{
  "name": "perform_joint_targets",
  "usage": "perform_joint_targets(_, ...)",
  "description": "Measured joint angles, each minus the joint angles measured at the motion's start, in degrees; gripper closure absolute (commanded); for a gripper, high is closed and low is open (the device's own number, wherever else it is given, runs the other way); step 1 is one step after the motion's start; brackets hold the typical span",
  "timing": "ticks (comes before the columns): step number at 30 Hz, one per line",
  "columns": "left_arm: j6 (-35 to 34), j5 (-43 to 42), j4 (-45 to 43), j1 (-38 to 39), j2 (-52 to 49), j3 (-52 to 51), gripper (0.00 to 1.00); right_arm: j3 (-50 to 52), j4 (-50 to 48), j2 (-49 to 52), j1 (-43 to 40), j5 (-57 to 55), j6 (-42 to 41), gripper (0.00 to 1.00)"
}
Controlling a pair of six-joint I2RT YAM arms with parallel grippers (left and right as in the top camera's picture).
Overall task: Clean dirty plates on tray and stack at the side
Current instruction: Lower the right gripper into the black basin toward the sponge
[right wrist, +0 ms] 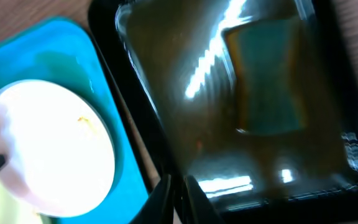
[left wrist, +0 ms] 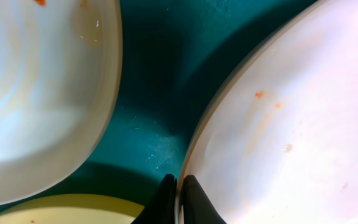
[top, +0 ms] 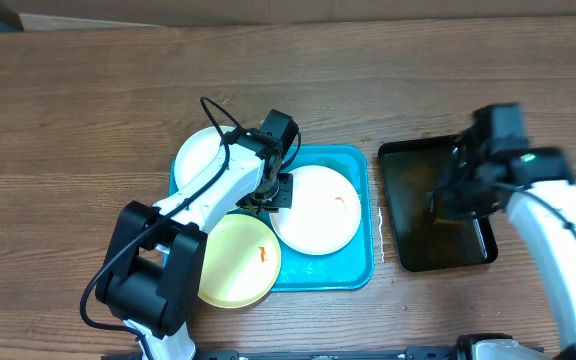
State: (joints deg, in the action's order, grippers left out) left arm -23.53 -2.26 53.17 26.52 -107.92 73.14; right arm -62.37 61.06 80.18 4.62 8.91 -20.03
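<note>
The turquoise tray point(top: 353, 268) holds three smeared plates: a white plate point(top: 206, 155) at its back left, a pale yellow plate point(top: 236, 265) at its front left, and a larger white plate point(top: 318, 210) on the right. My left gripper point(top: 276, 195) is shut on the left rim of that right white plate point(left wrist: 278, 124); in the left wrist view the rim sits between the fingertips point(left wrist: 179, 186). My right gripper point(top: 446, 203) hovers over the black tray of water point(top: 413, 245), fingers shut and empty point(right wrist: 178, 186).
A teal sponge point(right wrist: 269, 74) lies under the murky water in the black tray point(right wrist: 135, 106), to the right of the turquoise tray point(right wrist: 55, 56). Bare wooden tabletop point(top: 78, 120) surrounds both trays.
</note>
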Motion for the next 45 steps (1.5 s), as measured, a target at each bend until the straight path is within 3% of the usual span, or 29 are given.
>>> perform_joint_targets(5, 0.0, 0.2, 0.0, 0.0, 0.0, 0.0, 0.91, 10.3, -13.1, 0.3, 5.3, 0.0, -5.7, 0.92)
perform_joint_targets(11, 0.0, 0.1, 0.0, 0.0, 0.0, 0.0, 0.91, 16.7, -21.2, 0.5, 8.9, -0.6, -11.5, 0.96)
perform_joint_targets(18, 0.2, 0.1, 0.0, 0.0, 0.0, 0.0, 0.83, 18.1, -24.0, 0.6, 10.1, -4.1, -16.0, 0.96)
perform_joint_targets(25, 0.2, -0.1, 0.0, 0.0, 0.0, 0.0, 0.82, 20.5, -26.7, 1.1, 10.1, -5.5, -18.8, 0.96)
perform_joint_targets(45, 0.2, -1.2, 0.0, 0.0, 0.0, 0.0, 0.74, 21.4, -25.7, 2.1, 10.5, 0.0, -20.5, 0.96)
